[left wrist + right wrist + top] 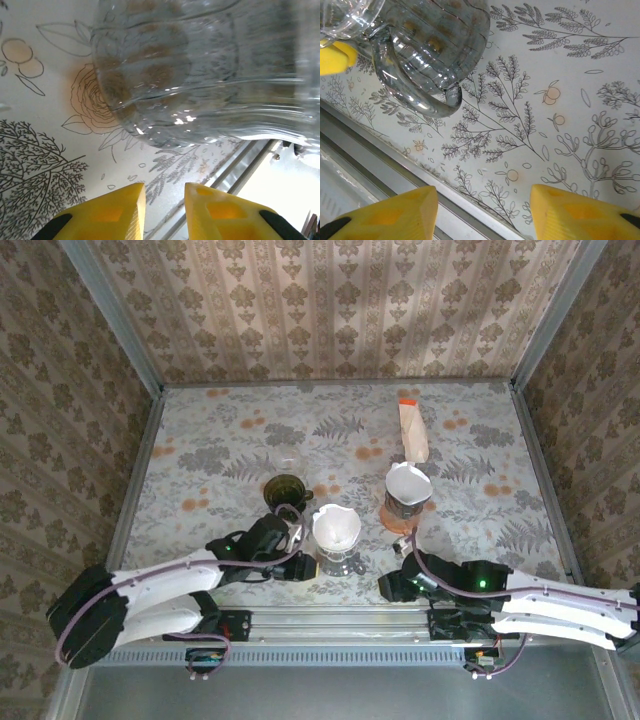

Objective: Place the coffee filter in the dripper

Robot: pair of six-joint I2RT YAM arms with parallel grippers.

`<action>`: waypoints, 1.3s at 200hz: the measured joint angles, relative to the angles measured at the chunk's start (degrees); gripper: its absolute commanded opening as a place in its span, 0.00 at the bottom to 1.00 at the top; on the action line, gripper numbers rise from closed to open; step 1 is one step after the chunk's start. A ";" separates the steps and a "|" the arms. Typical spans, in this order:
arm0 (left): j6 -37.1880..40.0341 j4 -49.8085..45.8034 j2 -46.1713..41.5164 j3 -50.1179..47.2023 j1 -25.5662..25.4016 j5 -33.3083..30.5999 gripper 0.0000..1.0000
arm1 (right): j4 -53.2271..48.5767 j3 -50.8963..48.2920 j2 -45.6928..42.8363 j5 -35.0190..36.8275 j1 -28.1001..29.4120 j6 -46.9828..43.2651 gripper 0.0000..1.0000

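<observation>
flanking the glass dripper (338, 560), the white filter (336, 527) seated in it

from my left wrist the dripper is a blurred, ribbed wall cut off by the top and right edges, and i cannot make out its inside there. my left gripper (165, 212) shows as two yellow fingertips at the bottom edge, a narrow gap between them and nothing in it. from my right wrist the dripper's handle and lower body sit in the upper left corner, with the rim cut off. my right gripper (482, 215) has its fingers well apart at the bottom edge, holding nothing. in the top view both sets of fingertips are too small to read, low in the frame to the left and right of the dripper.

in that view the filter stands open in the dripper, just below centre. right of centre a second vessel (405, 512) holds a second filter (405, 480), also white. a brown packet (412, 430) lies just above it. left of centre sits a dark green cup (287, 490), its contents unclear, with a small clear glass (285, 455) above it.
</observation>
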 measured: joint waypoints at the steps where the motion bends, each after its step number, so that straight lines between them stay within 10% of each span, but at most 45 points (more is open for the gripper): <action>1: 0.02 0.15 0.15 -0.02 -0.02 0.07 0.28 | 0.04 -0.02 0.09 0.00 0.00 -0.02 0.51; 260: -4.26 22.58 18.86 1.05 9.01 9.57 0.23 | 26.27 -0.79 20.70 -2.60 -8.39 -9.29 0.32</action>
